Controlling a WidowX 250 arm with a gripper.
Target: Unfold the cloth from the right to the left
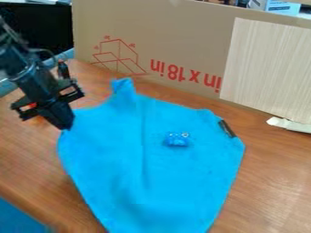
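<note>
Cloth (176,186): matt woven-looking fabric, mostly smooth, faint soft creases. Table (270,182): wood grain, smooth, light sheen. Big sheet behind (182,36): plain cardboard, matt, printed lines look flat. Panel (267,68) on it: pale wood look, fine streaky grain, matt. Small blue piece (177,139): looks like plastic, a bit glossy. Arm (27,70) and gripper (65,125): black, hard, dull sheen; plastic or metal, can't tell.
</note>
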